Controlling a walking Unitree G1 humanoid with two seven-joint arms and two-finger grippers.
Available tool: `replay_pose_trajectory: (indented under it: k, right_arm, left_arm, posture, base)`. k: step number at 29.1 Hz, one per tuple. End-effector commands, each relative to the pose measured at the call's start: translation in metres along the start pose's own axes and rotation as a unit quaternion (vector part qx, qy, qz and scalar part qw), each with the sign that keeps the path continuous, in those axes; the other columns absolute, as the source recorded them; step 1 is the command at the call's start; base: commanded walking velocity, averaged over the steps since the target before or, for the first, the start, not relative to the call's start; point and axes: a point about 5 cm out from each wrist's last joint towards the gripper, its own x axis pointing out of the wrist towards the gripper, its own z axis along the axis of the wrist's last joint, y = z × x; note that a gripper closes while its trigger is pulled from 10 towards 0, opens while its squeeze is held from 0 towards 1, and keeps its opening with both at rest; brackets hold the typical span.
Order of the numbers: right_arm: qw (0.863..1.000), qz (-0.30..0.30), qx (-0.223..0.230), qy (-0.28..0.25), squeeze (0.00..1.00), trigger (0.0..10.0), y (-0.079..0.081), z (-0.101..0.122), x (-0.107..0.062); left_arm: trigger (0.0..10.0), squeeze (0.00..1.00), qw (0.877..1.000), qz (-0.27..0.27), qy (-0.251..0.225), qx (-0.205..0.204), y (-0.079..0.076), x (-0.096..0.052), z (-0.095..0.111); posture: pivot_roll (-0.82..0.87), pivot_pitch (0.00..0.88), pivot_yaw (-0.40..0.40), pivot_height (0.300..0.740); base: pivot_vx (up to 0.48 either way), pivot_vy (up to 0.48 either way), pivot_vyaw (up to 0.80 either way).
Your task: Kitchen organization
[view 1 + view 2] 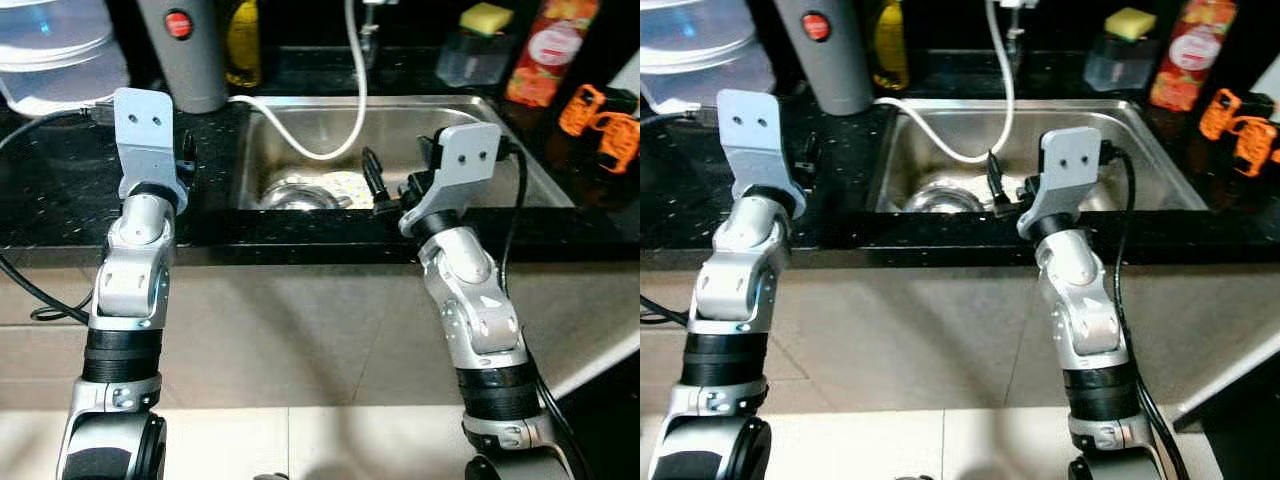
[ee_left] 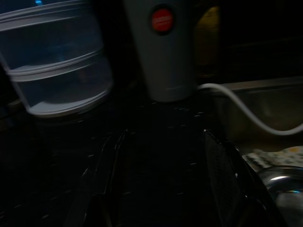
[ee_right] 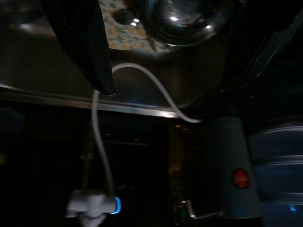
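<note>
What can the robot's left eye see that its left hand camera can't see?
Left eye alone: both silver arms, the right gripper over the sink's front edge, the left gripper over the black counter, a yellow sponge on a clear box, a red packet and an orange tool.

Left wrist alone: a close look along its own open black fingers.

Both: the grey jug with a red label, stacked clear tubs, the white hose, the steel sink and a shiny bowl.
</note>
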Motion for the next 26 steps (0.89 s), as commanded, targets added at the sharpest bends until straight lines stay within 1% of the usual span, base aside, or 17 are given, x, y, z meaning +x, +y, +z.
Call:
replay_pose_trajectory:
  k: [1,8,11,17,26]
  right_arm:
    - [1.000,-0.007,0.002,0.007,0.00,10.0,-0.0023,-0.0034,0.0002]
    - [1.000,-0.012,0.002,0.008,0.00,10.0,-0.0034,-0.0040,0.0000]
    - [1.000,-0.014,0.001,0.010,0.00,10.0,-0.0041,-0.0045,-0.0003]
    - [1.000,-0.019,0.011,0.013,0.00,10.0,-0.0043,-0.0055,-0.0013]
    - [1.000,-0.021,0.012,0.015,0.00,10.0,-0.0047,-0.0062,-0.0025]
  left_arm:
    - [10.0,0.00,1.000,-0.003,0.000,0.000,-0.0014,0.0005,0.0001]
    - [10.0,0.00,1.000,-0.003,0.001,0.001,-0.0012,0.0006,0.0000]
    - [10.0,0.00,1.000,-0.004,0.002,0.001,-0.0012,0.0007,0.0000]
    - [10.0,0.00,1.000,-0.005,0.004,0.001,-0.0013,0.0007,-0.0009]
    - [10.0,0.00,1.000,-0.003,0.009,0.000,-0.0016,0.0011,-0.0023]
  posture:
    - [0.07,0.000,0.008,0.740]
    - [0.07,0.000,0.010,0.740]
    - [0.07,0.000,0.012,0.740]
    - [0.07,0.000,0.014,0.740]
    - [0.07,0.000,0.014,0.740]
  base:
    - [0.000,0.000,0.80]
    - [0.000,0.000,0.80]
    - [0.000,0.000,0.52]
    - [0.000,0.000,0.00]
    - [0.000,0.000,0.00]
